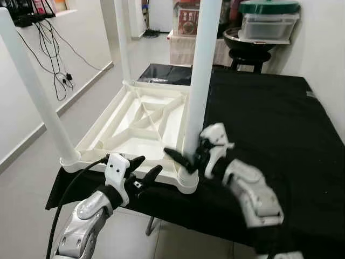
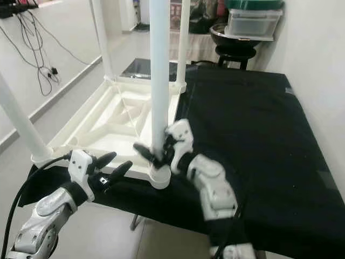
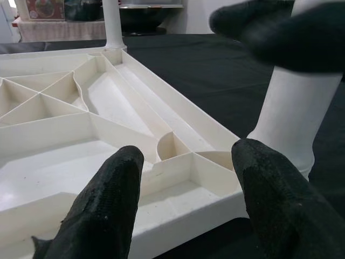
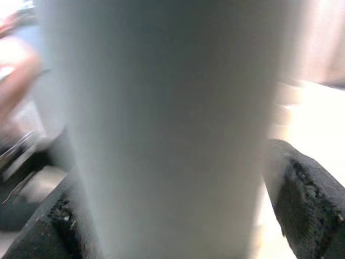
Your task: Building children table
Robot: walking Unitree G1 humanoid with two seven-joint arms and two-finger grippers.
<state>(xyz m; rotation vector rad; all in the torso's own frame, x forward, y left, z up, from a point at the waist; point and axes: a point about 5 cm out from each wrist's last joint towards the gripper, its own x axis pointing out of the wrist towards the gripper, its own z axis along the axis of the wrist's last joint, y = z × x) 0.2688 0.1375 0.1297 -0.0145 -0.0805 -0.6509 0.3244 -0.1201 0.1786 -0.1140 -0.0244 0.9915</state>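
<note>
A white children's table (image 1: 140, 121) lies upside down on a black-covered table (image 1: 269, 124). White legs stand upright in its corners. My right gripper (image 1: 186, 156) is open around the near right leg (image 1: 202, 70) just above its socket, and the leg (image 4: 172, 129) sits between both fingers (image 4: 307, 205). My left gripper (image 1: 146, 166) is open at the white table's near edge, left of that leg and touching nothing. The ribbed underside (image 3: 81, 124) and the leg base (image 3: 294, 108) lie ahead of my left gripper (image 3: 188, 162).
The near left leg (image 1: 35, 91) and a far leg (image 1: 123, 43) stand tall around the work area. A stool with a bowl and a plastic box (image 1: 268, 24) stands behind the table. Cables (image 1: 48, 48) hang on the left wall. The white table's left side overhangs the black table's left edge.
</note>
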